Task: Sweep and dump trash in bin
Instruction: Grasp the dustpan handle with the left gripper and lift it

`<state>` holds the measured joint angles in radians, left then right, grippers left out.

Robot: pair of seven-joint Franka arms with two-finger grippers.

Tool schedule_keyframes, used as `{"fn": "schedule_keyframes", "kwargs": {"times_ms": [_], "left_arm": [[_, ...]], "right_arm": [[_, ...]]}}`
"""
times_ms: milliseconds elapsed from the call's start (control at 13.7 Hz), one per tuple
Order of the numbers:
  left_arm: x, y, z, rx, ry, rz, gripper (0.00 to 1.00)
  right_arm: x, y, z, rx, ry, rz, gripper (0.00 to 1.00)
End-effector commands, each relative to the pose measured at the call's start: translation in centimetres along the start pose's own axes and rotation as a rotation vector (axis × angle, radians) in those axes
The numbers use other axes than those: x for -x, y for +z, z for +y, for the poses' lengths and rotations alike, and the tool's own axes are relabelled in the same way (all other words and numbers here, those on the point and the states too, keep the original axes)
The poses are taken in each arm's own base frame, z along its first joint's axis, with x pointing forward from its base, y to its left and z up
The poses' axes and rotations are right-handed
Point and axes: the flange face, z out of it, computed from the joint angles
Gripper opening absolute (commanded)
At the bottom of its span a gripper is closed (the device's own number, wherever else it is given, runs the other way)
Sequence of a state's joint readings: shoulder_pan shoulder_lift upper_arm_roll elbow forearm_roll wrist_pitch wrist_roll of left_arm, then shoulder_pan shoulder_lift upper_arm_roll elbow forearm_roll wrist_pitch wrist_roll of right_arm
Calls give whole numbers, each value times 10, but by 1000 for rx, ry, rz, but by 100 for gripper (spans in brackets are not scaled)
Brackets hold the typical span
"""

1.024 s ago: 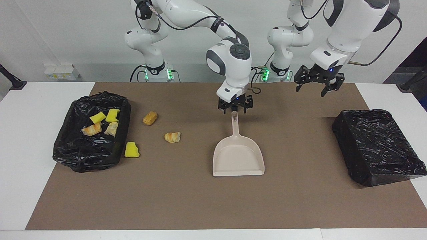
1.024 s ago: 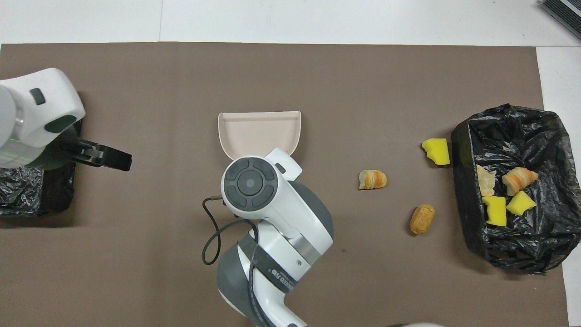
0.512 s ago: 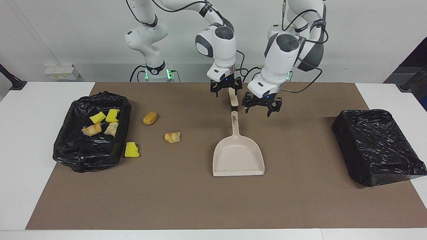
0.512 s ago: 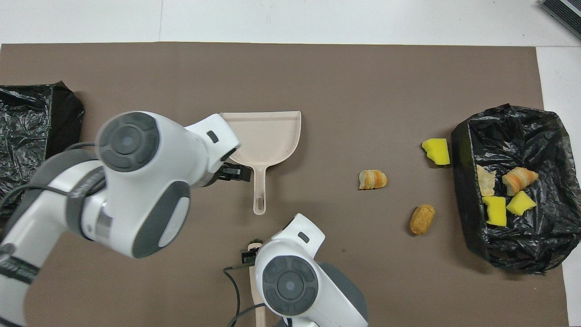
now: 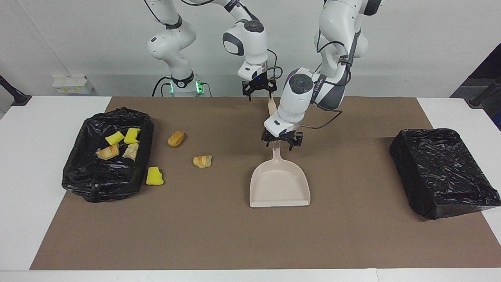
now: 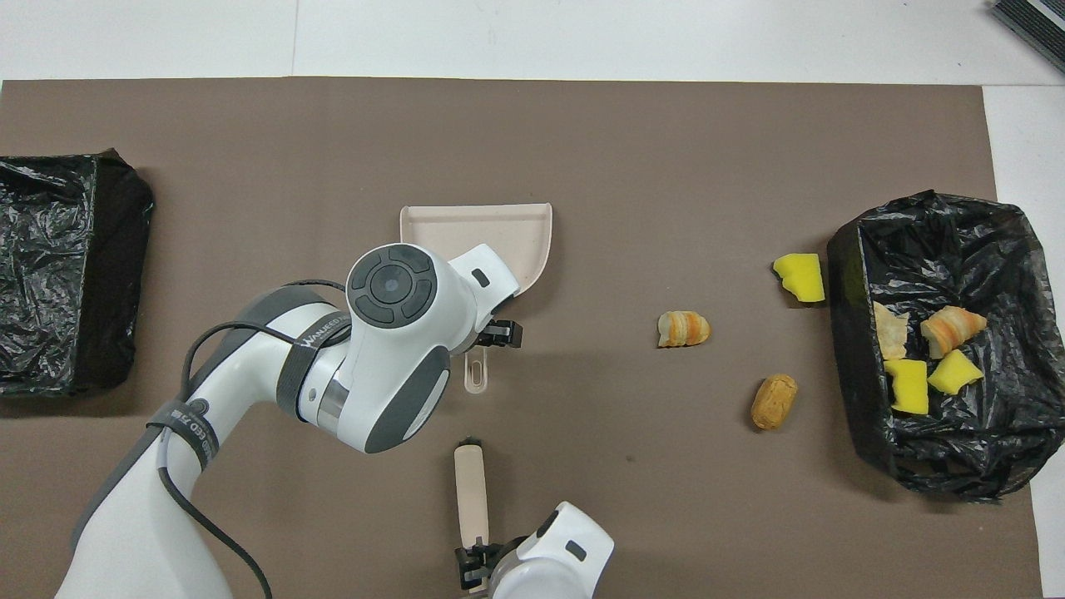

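A beige dustpan (image 5: 280, 186) (image 6: 474, 237) lies mid-table, its handle pointing toward the robots. My left gripper (image 5: 282, 141) (image 6: 491, 334) is low over that handle, fingers spread to either side of it. A beige brush (image 5: 271, 105) (image 6: 470, 491) lies nearer to the robots than the dustpan. My right gripper (image 5: 258, 87) (image 6: 473, 569) is open above the brush's near end. Loose trash lies toward the right arm's end: a yellow sponge chunk (image 5: 154, 176) (image 6: 800, 277), a croissant piece (image 5: 202, 161) (image 6: 683, 329) and a bread roll (image 5: 176, 138) (image 6: 774, 402).
A black-bag-lined bin (image 5: 98, 188) (image 6: 940, 466) at the right arm's end holds several sponge and croissant bits. A second black-bagged bin (image 5: 442, 172) (image 6: 58, 274) stands at the left arm's end. A brown mat (image 5: 219, 235) covers the white table.
My left gripper swung in from near its end's bin and came down over the dustpan handle. My right gripper drew back from the handle toward the robots, uncovering the brush.
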<state>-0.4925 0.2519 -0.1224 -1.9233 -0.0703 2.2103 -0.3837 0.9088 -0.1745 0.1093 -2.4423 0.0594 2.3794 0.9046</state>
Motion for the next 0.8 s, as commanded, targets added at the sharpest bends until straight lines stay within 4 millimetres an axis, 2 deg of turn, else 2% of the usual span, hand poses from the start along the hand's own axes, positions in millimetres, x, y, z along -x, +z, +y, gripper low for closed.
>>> {"fn": "schedule_keyframes", "kwargs": {"times_ms": [0,73,146,293,366,439,585,732], "left_arm": [[5,4,-1,-1,-20,22,83],[1,11,0,3,-21,27,66],[1,13,1,5,-20,32,47],[-3,8,1,-9,-4,47,26],[-3,7,-1,-54,38,55,10],[-3,8,-1,-88,71,64,1],[-2,4,-8,-117,116,48,0],[1,-19,-23,-151,280,-7,0]], "right_arm": [[37,11,-15,-1,41,-7,100],[54,18,-25,15,27,-9,100],[59,22,-28,32,32,8,100],[71,36,-38,59,34,38,100],[71,40,-41,50,50,45,96],[68,38,-46,41,52,49,92],[66,37,-56,36,65,48,87],[66,40,-59,45,55,53,78]]}}
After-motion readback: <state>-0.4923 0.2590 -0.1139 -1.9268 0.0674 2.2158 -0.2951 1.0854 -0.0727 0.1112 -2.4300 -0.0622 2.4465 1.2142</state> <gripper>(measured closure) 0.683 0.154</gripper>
